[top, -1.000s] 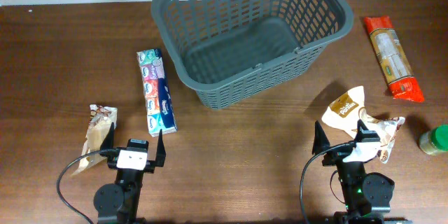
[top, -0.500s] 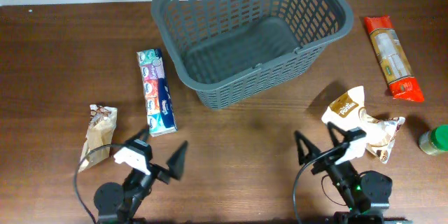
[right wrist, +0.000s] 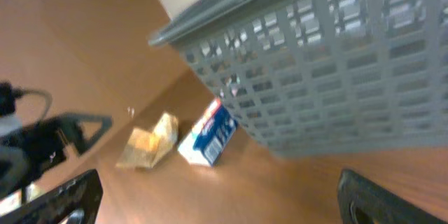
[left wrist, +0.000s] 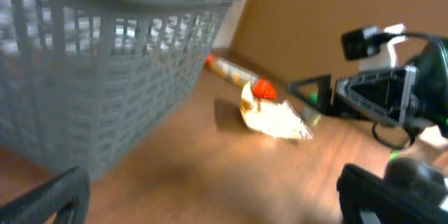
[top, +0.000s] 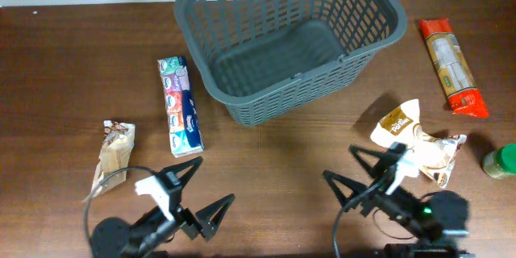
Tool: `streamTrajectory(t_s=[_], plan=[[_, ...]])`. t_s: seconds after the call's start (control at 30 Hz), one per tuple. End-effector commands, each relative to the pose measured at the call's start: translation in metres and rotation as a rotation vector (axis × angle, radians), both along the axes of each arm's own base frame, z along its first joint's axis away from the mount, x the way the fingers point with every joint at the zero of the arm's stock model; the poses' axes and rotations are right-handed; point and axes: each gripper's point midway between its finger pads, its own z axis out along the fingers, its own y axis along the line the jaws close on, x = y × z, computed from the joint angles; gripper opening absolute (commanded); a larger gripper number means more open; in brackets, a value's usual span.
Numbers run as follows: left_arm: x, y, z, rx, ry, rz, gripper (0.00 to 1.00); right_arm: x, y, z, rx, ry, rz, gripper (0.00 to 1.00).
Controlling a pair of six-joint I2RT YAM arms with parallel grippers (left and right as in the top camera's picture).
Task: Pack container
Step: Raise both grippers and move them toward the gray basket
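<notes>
Overhead view, at the near edge of the table: both arms have turned inward compared with one second ago. Then they pointed straight away from the near edge; now the left gripper is swung to the right and the right gripper to the left, so they face each other. Both have the jaws spread fully wide, with nothing between them. I judge that the packing is not started yet, because no packet has moved and neither gripper is aimed at one. A little farther, on the left, lies one brown snack packet. On the right lies a crumpled white-and-brown bag just beside the right gripper; whether the crumpled part next to it is a second bag I cannot tell. One small jar with a green lid stands at the right edge. Farther again there is one tissue pack on the left and one long packet with red ends on the right. Farthest, at the middle, stands the one container, a grey slotted basket, set at an angle and with nothing inside.
</notes>
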Motion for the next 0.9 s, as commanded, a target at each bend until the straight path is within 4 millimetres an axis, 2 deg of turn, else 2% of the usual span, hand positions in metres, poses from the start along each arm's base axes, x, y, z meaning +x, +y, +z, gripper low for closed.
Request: streamTrajectory(t_s=[0.0,0.1,0.17,0.23,0.4,0.47,0.53,0.67,0.77,0.8,0.87], plan=[[0.005,0.044,0.034,0.100,0.039,0.334,1.00,0.006,-0.020,0.070,-0.042,-0.024,-0.163,0.99],[-0.006,0.087,0.050,0.162,0.099,0.601,0.99,0.013,-0.047,0.092,-0.128,0.098,-0.330,0.99],[-0.013,0.104,0.069,0.168,0.061,0.704,0.99,0.011,-0.049,0.109,-0.214,0.121,-0.326,0.99],[-0.018,0.102,0.083,0.155,0.025,0.699,1.00,0.005,-0.048,0.124,-0.267,0.155,-0.299,0.99],[-0.027,0.076,0.094,0.128,0.000,0.550,1.00,-0.002,-0.042,0.165,-0.276,0.162,-0.257,0.99],[-0.029,0.061,0.097,0.116,0.009,0.455,1.00,-0.003,-0.048,0.187,-0.310,0.109,-0.291,0.99],[-0.028,0.052,0.096,0.115,0.056,0.393,1.00,-0.004,-0.065,0.213,-0.342,0.095,-0.394,0.99],[-0.020,0.057,0.079,0.268,0.245,0.372,1.00,-0.007,-0.082,0.261,-0.411,0.138,-0.476,0.99],[-0.012,0.068,0.076,0.397,0.348,0.383,1.00,-0.002,-0.084,0.271,-0.443,0.215,-0.466,0.99],[-0.008,0.070,0.078,0.424,0.372,0.374,1.00,0.006,-0.083,0.277,-0.441,0.220,-0.461,0.99],[-0.001,0.068,0.084,0.437,0.416,0.350,0.99,0.017,-0.058,0.295,-0.377,0.160,-0.326,0.99]])
